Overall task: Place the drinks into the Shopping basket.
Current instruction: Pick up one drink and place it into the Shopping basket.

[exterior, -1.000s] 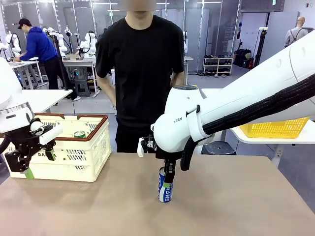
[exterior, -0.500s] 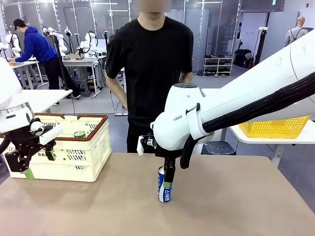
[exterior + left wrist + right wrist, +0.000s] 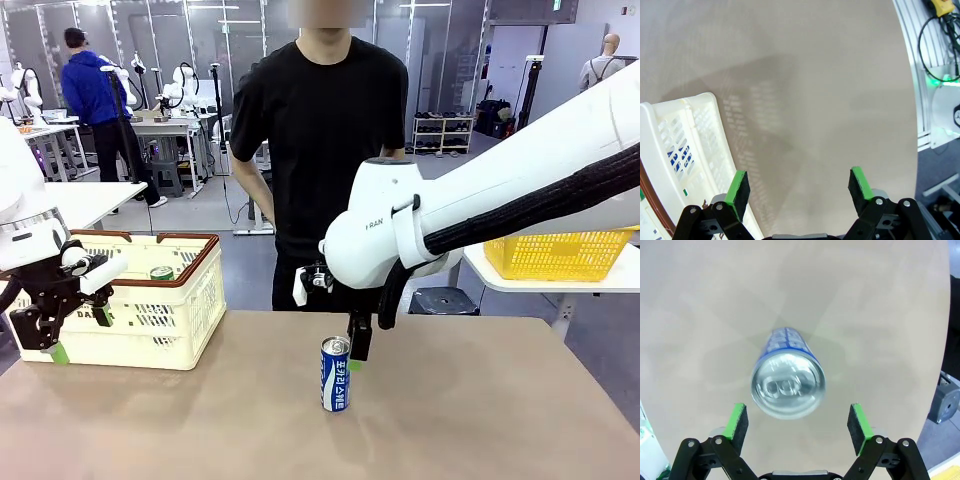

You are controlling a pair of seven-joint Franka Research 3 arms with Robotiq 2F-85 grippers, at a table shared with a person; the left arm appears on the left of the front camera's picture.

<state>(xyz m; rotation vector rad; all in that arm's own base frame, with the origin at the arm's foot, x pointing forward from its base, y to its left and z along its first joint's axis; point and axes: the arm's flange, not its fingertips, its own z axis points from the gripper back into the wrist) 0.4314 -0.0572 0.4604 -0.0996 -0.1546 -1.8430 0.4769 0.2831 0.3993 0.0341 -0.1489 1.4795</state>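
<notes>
one blue and white can (image 3: 335, 374) stands upright on the tan table (image 3: 480, 420), near its middle, white lettering down its side. the right wrist view looks down on the can's silver lid (image 3: 788, 386). right gripper (image 3: 359, 352): hangs just beside the can's top at about 2 o'clock, jaws spread wide, green pads (image 3: 736, 423) clear of the can on both sides, nothing held.

one shopping basket (image 3: 150, 300), cream lattice sides with brown rim, sits at the table's 9 o'clock edge. one green can (image 3: 161, 272) shows inside it, top just above the near rim.

left gripper (image 3: 75, 335): hangs at the basket's near left corner, at 9 o'clock from the blue and white can and well apart from it; jaws wide open and empty. in the left wrist view its green pads (image 3: 737, 187) frame bare table, with the basket wall (image 3: 685, 150) at 9 o'clock.

one person in a black t-shirt (image 3: 320, 130) stands at the table's 12 o'clock side.

one bright yellow mesh basket (image 3: 560, 255) rests on a separate table at 3 o'clock.
</notes>
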